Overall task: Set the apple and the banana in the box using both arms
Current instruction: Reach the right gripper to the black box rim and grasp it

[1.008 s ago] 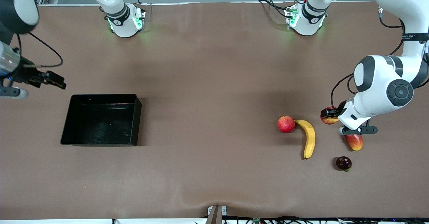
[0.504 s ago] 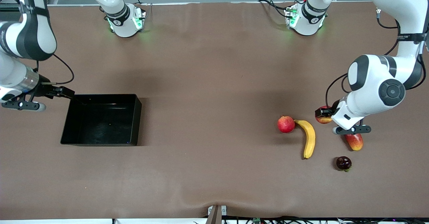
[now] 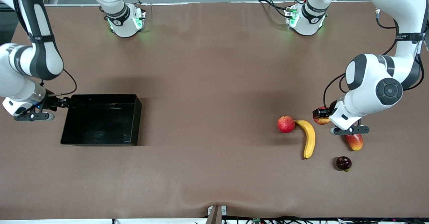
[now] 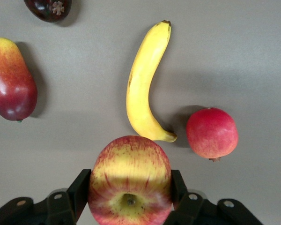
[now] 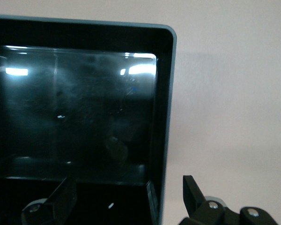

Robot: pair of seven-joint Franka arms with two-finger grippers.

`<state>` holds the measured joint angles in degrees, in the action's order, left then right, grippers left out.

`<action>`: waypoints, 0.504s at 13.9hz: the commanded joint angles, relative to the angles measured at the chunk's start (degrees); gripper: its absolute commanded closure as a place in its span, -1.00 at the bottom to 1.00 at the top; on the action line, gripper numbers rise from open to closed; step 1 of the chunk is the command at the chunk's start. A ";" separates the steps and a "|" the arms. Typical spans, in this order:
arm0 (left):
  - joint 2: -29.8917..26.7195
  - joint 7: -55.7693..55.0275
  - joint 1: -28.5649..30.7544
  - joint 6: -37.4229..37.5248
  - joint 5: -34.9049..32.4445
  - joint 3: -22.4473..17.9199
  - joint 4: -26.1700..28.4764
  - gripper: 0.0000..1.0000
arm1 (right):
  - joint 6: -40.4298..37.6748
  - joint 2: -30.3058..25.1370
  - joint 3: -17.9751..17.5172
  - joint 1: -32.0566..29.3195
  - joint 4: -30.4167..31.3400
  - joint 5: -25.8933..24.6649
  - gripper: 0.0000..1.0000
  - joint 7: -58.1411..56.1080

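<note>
My left gripper (image 3: 322, 114) is shut on the apple (image 3: 320, 118), red with yellow streaks, and holds it well above the table beside the banana. In the left wrist view the apple (image 4: 129, 164) fills the gap between the black fingers (image 4: 83, 187). The banana (image 3: 309, 137) lies on the table, also in the left wrist view (image 4: 144, 84). The black box (image 3: 100, 123) sits toward the right arm's end, empty. My right gripper (image 3: 66, 102) is open at the box's corner. In the right wrist view (image 5: 126, 194) its fingers straddle the box wall (image 5: 161, 140).
A red pomegranate (image 3: 286, 123) lies just off the banana's end. A red-yellow mango (image 3: 354, 141) and a dark round fruit (image 3: 343, 163) lie nearer the front camera than the left gripper. Bare brown table lies between the box and the fruit.
My right arm has swung in from the table's end and brought its gripper down to the box's corner. My left gripper has carried the apple a little toward the banana.
</note>
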<state>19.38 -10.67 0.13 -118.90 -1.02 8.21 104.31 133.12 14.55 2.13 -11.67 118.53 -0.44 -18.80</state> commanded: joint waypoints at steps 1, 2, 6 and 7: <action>0.05 -0.76 -0.04 1.39 -0.56 0.49 -1.48 1.00 | 4.51 4.95 -0.90 -3.18 -0.58 -0.10 -1.00 -6.41; -0.04 -0.76 -0.13 1.39 -0.47 0.49 -1.48 1.00 | 4.87 6.18 -0.90 -3.70 -0.67 -0.09 -1.00 -6.95; 0.05 -0.85 -0.83 3.40 -0.47 0.58 -3.15 1.00 | 5.13 8.39 -0.90 -3.97 -0.76 -0.09 0.64 -8.62; 0.05 -0.85 -1.01 4.10 -0.47 0.58 -3.76 1.00 | 5.13 8.39 -0.90 -4.15 -0.76 -0.09 1.00 -8.71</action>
<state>19.38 -10.67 -0.19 -117.43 -1.02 8.65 102.79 138.49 22.88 2.09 -14.62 118.40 -0.42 -26.41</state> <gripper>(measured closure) 0.273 0.317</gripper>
